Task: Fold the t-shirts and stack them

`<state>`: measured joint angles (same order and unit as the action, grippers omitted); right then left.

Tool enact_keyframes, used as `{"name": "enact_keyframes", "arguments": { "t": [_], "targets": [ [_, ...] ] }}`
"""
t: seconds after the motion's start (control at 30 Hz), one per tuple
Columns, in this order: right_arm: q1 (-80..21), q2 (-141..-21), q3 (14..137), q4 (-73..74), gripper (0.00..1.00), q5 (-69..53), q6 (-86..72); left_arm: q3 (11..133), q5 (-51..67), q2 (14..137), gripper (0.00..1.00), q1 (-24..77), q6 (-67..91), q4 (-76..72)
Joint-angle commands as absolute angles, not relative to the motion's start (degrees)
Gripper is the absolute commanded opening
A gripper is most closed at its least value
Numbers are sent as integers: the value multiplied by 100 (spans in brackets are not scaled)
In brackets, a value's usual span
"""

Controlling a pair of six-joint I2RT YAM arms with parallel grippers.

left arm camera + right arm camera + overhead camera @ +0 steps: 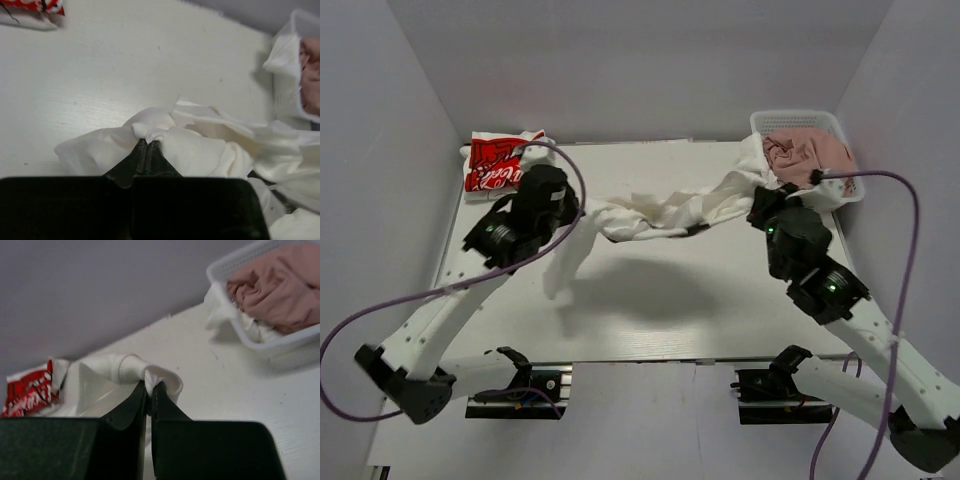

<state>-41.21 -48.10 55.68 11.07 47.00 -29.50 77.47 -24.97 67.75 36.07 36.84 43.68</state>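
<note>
White shirt (660, 212) strung left to right between both claws, lifted off the table (720, 310)
Long axis runs across the table, right end by the basket (835, 122); a loose end droops below the left grip. Left claw (146, 143) clenched on a bunched fold, right claw (149, 386) on a rolled hem. Pink shirt (810, 155) in basket, far right corner; red-print shirt (498, 165) far left corner. Open table toward near edge
</note>
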Motion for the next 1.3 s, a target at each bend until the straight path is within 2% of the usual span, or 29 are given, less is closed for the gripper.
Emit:
{"name": "enact_keyframes", "arguments": {
  "t": [0.0,0.13,0.27,0.43,0.63,0.67,0.73,0.77,0.8,0.83,0.87,0.9,0.93,0.97,1.03,1.17,1.27],
  "targets": [
    [-4104,-4457,6134,1450,0,5809,-2681,8208,-3472,6022,0,3612,3911,5132],
    [-4105,-3632,6117,1292,0,5355,-2391,8079,-3217,5064,0,3612,3797,4905],
    [-4113,-3638,6039,1661,0,5387,-2522,7568,-3165,4667,0,3560,3797,4623],
    [-4070,-4226,5652,2390,0,6221,-3399,7454,-3146,5972,0,3507,3867,4746],
    [-3579,-5316,4993,2435,0,5891,-3648,7313,-3331,7644,0,3324,3867,4316],
    [-3220,-5500,4896,2252,0,5784,-3604,7391,-3331,7942,5,3270,3867,4263],
    [-2840,-6387,4817,1856,0,5082,-3498,7733,-3165,8883,26,3104,3814,4376],
    [-2639,-6616,4903,1811,0,4662,-3437,7874,-3164,9182,60,3050,3814,4377],
    [-2498,-7384,5009,1854,0,4362,-3506,8180,-3094,9454,75,3050,3745,4499],
    [-2470,-7583,5401,2046,0,4281,-3559,8391,-3094,9701,87,2971,3744,4665],
    [-2435,-7933,5544,2152,12,4237,-3603,8785,-3094,10086,99,2892,3840,5093],
    [-2417,-8154,5711,2458,54,4080,-3595,8893,-3259,10186,99,2892,3893,5254],
    [-2391,-8269,5983,2496,74,4043,-3543,8895,-3261,10187,99,2892,3894,5343],
    [-2417,-8288,6029,2540,89,3956,-3403,8764,-3313,10012,99,2831,3946,5344],
    [-2426,-8096,5951,2645,90,3815,-3375,8378,-3244,9652,99,2830,3999,5291],
    [-2434,-7428,5328,2506,90,3174,-3191,6581,-2937,8501,99,2777,4716,5203],
    [-2452,-6918,4539,2320,90,2243,-2699,5382,-2533,7736,99,2777,5157,5203]
  ]
}}
